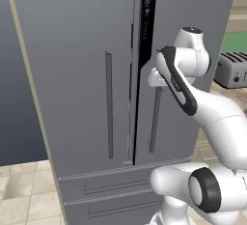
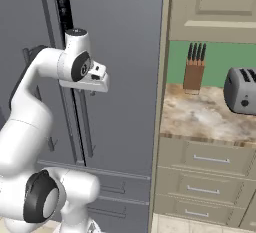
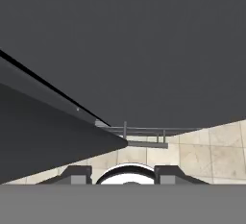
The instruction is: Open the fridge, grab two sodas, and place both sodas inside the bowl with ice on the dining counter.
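The tall grey fridge (image 1: 72,74) (image 2: 120,52) fills the view ahead. Its right door is shut, with a dark gap (image 1: 147,21) running down between the two doors. My gripper (image 1: 155,81) (image 2: 95,84) hangs at the top end of the right door's vertical bar handle (image 1: 154,122) (image 2: 87,127), close to the door face and pointing down. In the hand view my gripper (image 3: 123,176) has its fingertips apart with nothing between them, above the grey door (image 3: 144,50) and the tiled floor. The sodas, the bowl and the dining counter are out of view.
The fridge's lower drawers (image 1: 111,190) sit below the doors. To the right, a marbled counter (image 2: 200,112) carries a knife block (image 2: 194,72) and a grey toaster (image 2: 242,89) (image 1: 234,69), over beige cabinet drawers (image 2: 210,182). Tiled floor (image 1: 24,190) lies at the left.
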You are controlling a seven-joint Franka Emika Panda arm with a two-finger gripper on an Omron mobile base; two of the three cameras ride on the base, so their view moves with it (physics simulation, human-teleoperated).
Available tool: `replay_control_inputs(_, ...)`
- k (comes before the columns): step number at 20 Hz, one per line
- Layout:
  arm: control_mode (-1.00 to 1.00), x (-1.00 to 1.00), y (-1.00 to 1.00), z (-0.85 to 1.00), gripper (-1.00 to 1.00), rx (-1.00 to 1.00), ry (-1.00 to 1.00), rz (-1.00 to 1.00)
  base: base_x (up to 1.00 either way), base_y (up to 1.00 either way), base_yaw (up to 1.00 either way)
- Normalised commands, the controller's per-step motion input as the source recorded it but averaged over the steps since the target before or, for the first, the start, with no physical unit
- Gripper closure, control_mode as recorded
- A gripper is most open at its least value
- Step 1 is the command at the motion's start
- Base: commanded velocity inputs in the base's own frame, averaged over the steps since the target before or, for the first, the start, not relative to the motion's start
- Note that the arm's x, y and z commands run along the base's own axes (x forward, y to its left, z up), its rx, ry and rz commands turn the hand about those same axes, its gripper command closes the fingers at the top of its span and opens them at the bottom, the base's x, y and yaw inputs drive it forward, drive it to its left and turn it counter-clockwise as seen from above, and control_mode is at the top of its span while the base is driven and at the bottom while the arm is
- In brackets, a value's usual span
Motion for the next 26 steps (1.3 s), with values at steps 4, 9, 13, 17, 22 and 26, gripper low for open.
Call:
replay_control_inputs(4, 1.00, 0.00, 0.00, 0.00, -1.00, 0.00, 0.00, 0.00, -0.19, 0.00, 0.00)
replay_control_inputs(9, 1.00, 0.00, 0.00, 0.00, -1.00, 0.00, 0.00, 0.00, -0.73, 0.37, 0.00)
replay_control_inputs(13, 1.00, 0.00, 0.00, 0.00, -1.00, 0.00, 0.00, 0.00, -0.57, 0.60, 0.00)
replay_control_inputs(17, 1.00, 0.00, 0.00, 0.00, -1.00, 0.00, 0.00, 0.00, -0.12, 0.46, 0.00)
replay_control_inputs(22, 1.00, 0.00, 0.00, 0.00, -1.00, 0.00, 0.00, 0.00, 0.00, 0.04, 0.00)
replay_control_inputs(26, -1.00, -0.09, -0.32, -0.20, -1.00, 0.01, -0.06, 0.00, 0.00, -0.04, 0.00)
